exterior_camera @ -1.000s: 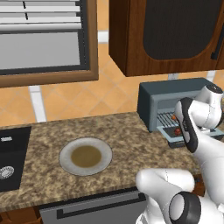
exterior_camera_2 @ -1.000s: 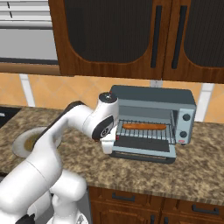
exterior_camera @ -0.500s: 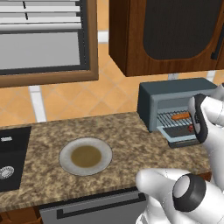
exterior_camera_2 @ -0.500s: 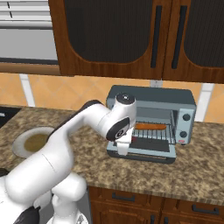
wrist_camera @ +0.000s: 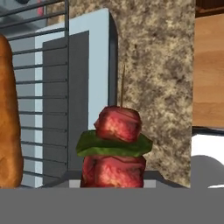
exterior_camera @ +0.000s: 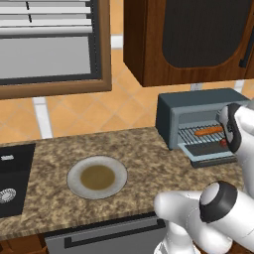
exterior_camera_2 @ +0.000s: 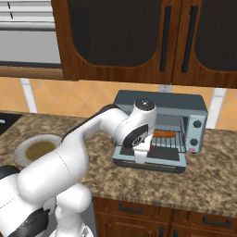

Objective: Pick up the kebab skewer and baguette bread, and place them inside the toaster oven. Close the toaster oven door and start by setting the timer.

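The grey-blue toaster oven [exterior_camera_2: 162,102] [exterior_camera: 198,106] stands on the counter with its toaster oven door [exterior_camera_2: 152,163] [exterior_camera: 211,155] folded down flat. On the wire rack inside lies the orange-brown baguette bread [exterior_camera_2: 164,134] [exterior_camera: 208,131] [wrist_camera: 8,122]. My gripper [exterior_camera_2: 143,153] hangs just above the open door, shut on the kebab skewer [wrist_camera: 116,148] [exterior_camera_2: 149,147] [exterior_camera: 223,143]. In the hand view the skewer's red meat chunks and a green slice are close up, its thin stick pointing across the door [wrist_camera: 87,65] beside the rack [wrist_camera: 48,78].
A round plate [exterior_camera: 97,177] [exterior_camera_2: 34,150] sits on the granite counter left of the oven. The dark sink [exterior_camera: 10,178] is further left. Dark wooden cabinets [exterior_camera_2: 139,37] hang above the oven. Two knobs [exterior_camera_2: 198,125] sit on the oven's right front.
My arm has swung right from the oven's left side to the open door, carrying the skewer. The baguette has stayed on the rack.
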